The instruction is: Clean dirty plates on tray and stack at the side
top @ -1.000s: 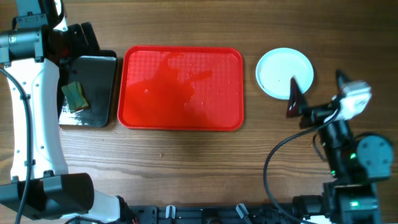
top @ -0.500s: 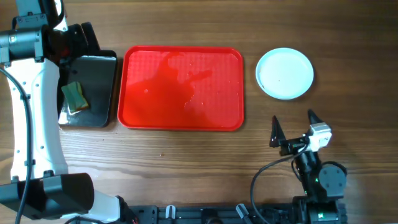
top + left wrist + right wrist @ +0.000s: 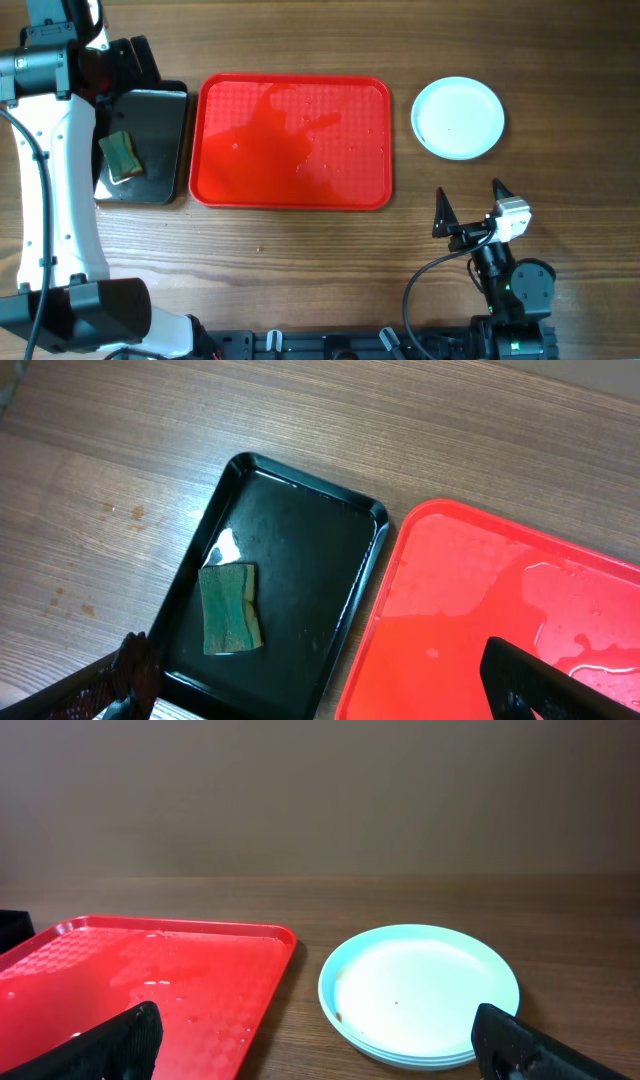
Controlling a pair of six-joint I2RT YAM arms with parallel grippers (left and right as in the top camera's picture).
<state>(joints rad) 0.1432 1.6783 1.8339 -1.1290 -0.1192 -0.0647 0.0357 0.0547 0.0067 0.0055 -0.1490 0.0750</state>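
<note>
Supervisor: Where do the plates stand?

Operator: I see the plates [image 3: 458, 118] piled in one stack on the bare bench [image 3: 300, 270], just off the right end of the tray [image 3: 230, 110] and clear of its rim. My right wrist camera shows layered rims, so more than one plate is in that pile; I take it to be all three. The tray carries no plate, only a film of water.

Supervisor: And your grippers?

Operator: My right gripper [image 3: 469, 196] is spread wide and holds nothing; it hangs over the near right part of the bench. My left gripper [image 3: 312, 650] is likewise released and empty, over the black tray [image 3: 140, 198] at the far left, where the sponge [image 3: 120, 157] lies.

Supervisor: If anything needs doing, which arm?

Operator: The right one. The stack lies on its far side, a touch to the left, with nothing between. The left arm would have to cross the whole tray. The plates are round, so there's no long axis to line up with; I'd come in at the near rim.

Supervisor: Anything left to do?

Operator: I judge the job done or nearly so. The top plate shows a tiny dark speck near its middle and a small brownish mark at its left inner edge; I can't tell whether that's sauce. If it is, the sponge sits on the left arm's side, well apart from the stack.
</note>
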